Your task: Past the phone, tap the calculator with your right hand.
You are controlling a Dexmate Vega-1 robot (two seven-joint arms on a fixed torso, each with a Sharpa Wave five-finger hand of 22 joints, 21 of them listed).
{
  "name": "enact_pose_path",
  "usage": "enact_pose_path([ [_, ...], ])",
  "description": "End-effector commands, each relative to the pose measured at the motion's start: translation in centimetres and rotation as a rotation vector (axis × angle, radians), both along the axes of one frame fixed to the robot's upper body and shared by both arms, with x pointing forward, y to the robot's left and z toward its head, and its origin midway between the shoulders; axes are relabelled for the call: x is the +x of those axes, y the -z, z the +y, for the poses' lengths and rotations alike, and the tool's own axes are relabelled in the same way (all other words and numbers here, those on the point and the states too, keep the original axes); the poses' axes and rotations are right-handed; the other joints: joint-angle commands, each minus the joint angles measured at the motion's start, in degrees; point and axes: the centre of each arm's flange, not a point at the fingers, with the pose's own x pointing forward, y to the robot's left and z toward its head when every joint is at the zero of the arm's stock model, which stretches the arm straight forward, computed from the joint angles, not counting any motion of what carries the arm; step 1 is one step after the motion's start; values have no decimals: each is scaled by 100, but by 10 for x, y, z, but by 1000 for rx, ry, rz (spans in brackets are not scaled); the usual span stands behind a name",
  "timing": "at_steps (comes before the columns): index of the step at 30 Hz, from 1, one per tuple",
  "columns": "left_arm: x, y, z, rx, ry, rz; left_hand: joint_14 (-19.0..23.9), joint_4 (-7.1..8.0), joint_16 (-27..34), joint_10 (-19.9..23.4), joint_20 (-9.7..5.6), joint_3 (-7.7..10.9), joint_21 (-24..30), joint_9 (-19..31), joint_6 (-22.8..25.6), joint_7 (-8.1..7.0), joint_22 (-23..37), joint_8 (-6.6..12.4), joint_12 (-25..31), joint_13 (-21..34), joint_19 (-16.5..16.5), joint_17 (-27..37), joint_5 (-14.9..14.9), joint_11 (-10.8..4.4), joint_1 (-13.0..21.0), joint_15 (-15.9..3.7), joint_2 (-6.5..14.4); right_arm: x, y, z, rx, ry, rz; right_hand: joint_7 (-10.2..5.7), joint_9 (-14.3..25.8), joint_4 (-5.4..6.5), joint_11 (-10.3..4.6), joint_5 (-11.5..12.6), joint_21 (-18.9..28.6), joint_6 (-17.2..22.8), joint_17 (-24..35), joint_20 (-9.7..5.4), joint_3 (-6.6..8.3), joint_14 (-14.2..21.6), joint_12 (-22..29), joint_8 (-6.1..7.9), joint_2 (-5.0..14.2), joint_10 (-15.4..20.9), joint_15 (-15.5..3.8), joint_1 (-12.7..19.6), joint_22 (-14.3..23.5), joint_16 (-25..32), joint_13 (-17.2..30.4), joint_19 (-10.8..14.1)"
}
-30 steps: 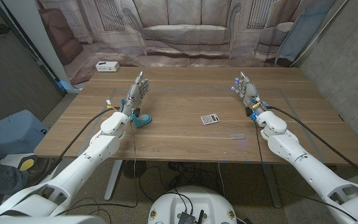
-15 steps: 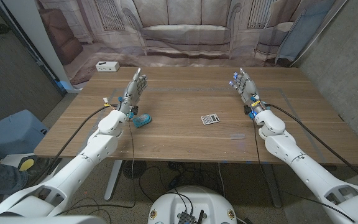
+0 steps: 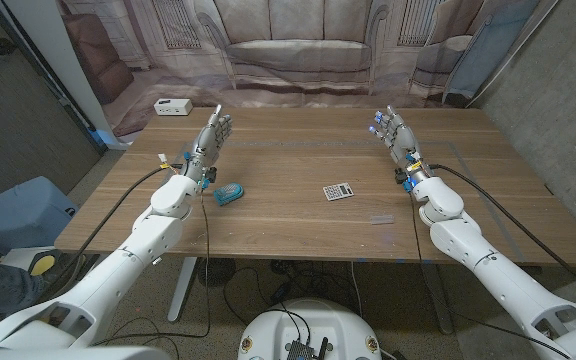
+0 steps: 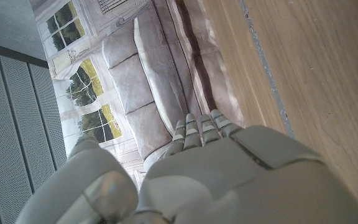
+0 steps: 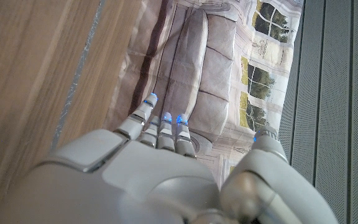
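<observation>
A small grey calculator (image 3: 338,190) lies flat on the wooden table (image 3: 298,225) near the middle. To its left lies a teal phone (image 3: 229,194). My right hand (image 3: 396,138) is raised over the table's right side, fingers spread and empty, well to the right of and beyond the calculator. My left hand (image 3: 208,145) is raised over the left side, open and empty, just beyond the phone. In the right wrist view the back of my right hand (image 5: 160,180) shows with its fingers reaching out; the left wrist view shows my left hand (image 4: 210,174) likewise.
A white power strip (image 3: 172,106) sits at the table's far left corner. A printed sofa backdrop (image 3: 298,50) hangs behind the table. A blue bin (image 3: 18,215) stands on the floor to the left. A faint clear strip (image 3: 382,219) lies on the table near the right front.
My left hand has risen slightly, and the phone now shows whole. My right hand has risen slightly and shifted a little farther from me.
</observation>
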Motion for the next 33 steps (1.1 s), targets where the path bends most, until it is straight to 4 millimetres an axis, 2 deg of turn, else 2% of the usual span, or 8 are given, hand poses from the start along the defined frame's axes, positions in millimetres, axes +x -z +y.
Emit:
enact_pose_path([
  [1, -4, -5, 2, 27, 4, -11, 29, -34, 31, 54, -1, 22, -15, 20, 40, 23, 9, 21, 37, 6, 43, 19, 16, -15, 70, 7, 21, -25, 4, 1, -30, 10, -31, -18, 27, -19, 25, 11, 27, 50, 9, -2, 11, 65, 32, 27, 23, 86, -6, 78, 6, 35, 19, 99],
  [11, -3, -5, 6, 19, 34, 4, 63, -47, 29, 85, 9, 22, -37, 20, 77, 40, 10, 20, 41, -27, 61, 19, 11, 13, 82, 20, 31, -40, 7, 8, -56, -14, -36, -6, 28, -15, 58, 8, 8, 84, 13, 7, 5, 111, 24, 23, 31, 115, 56, 75, 6, 39, 19, 116],
  [23, 0, -6, 2, 10, 72, 17, 238, -70, 61, 231, 47, 16, -40, 22, 205, 62, 11, 37, 79, -92, 213, 20, 0, 14, 99, 0, 42, -46, 12, 8, -64, -81, -43, 4, 28, -5, 74, 4, -21, 129, 21, 29, -4, 119, 12, 21, 40, 138, 80, 62, 6, 29, 20, 111],
  [28, 0, -11, 2, 33, 52, 24, 281, -77, 62, 275, 73, 11, -50, 23, 234, 67, 12, 36, 89, -113, 242, 20, -3, 7, 101, 3, 43, -50, 14, 9, -61, -122, -47, 1, 28, -1, 92, 3, -31, 160, 23, 33, -6, 131, 15, 26, 46, 164, 80, 58, 7, 29, 20, 111],
  [33, -1, -21, 4, 33, 58, 2, 296, -81, 58, 297, 85, 8, -62, 24, 264, 72, 13, 39, 93, -127, 250, 20, -6, 18, 102, 5, 44, -59, 16, 13, -53, -87, -57, 12, 28, 2, 94, 2, -40, 203, 26, 36, -8, 147, 19, 31, 54, 205, 82, 56, 7, 27, 21, 126],
])
